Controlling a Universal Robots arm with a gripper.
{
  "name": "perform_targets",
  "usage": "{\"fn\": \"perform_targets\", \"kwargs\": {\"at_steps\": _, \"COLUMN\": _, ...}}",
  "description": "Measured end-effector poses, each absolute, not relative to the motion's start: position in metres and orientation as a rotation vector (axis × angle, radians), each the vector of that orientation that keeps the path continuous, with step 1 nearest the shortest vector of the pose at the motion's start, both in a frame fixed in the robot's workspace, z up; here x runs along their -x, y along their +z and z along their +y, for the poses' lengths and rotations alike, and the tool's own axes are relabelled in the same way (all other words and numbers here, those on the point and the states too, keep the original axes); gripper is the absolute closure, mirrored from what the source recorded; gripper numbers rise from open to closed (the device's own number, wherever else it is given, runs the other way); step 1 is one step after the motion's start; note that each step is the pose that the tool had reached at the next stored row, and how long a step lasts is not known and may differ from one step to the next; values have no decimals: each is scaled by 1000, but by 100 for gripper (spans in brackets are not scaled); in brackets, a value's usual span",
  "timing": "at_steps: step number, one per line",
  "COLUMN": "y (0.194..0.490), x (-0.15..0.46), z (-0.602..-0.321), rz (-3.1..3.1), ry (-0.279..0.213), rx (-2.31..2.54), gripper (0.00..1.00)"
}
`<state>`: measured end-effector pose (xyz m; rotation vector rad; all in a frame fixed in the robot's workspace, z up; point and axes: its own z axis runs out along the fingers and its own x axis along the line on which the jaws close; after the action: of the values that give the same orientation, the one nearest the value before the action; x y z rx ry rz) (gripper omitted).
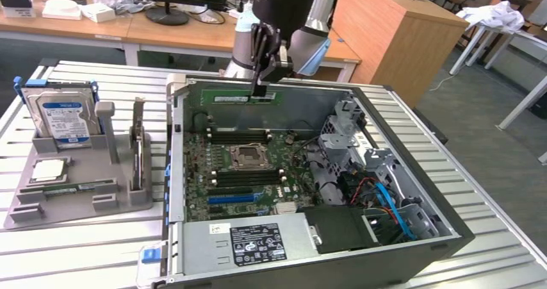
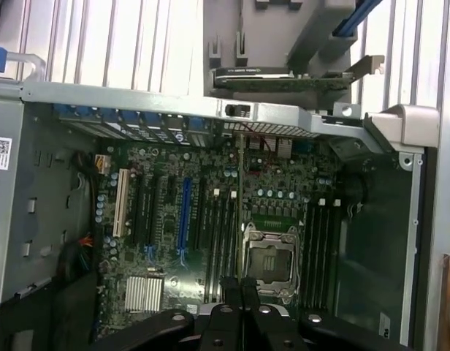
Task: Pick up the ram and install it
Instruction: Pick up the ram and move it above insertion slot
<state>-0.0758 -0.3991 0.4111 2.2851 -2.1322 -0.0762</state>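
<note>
Open computer case beside grey holder with hard drive

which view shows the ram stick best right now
The exterior view: the ram hangs broadside, its green face and white label visible, gripped by the pincer at the open computer case. The wrist view catches it edge-on, a thin line over the motherboard.
</note>
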Motion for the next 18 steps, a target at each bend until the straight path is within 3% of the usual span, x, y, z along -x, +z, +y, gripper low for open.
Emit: {"fn": "perform_targets", "kwargs": {"at_steps": 18, "y": 408, "x": 47, "z": -388, "rz": -2203, "ry": -72, "rx": -2215, "gripper": 88}}
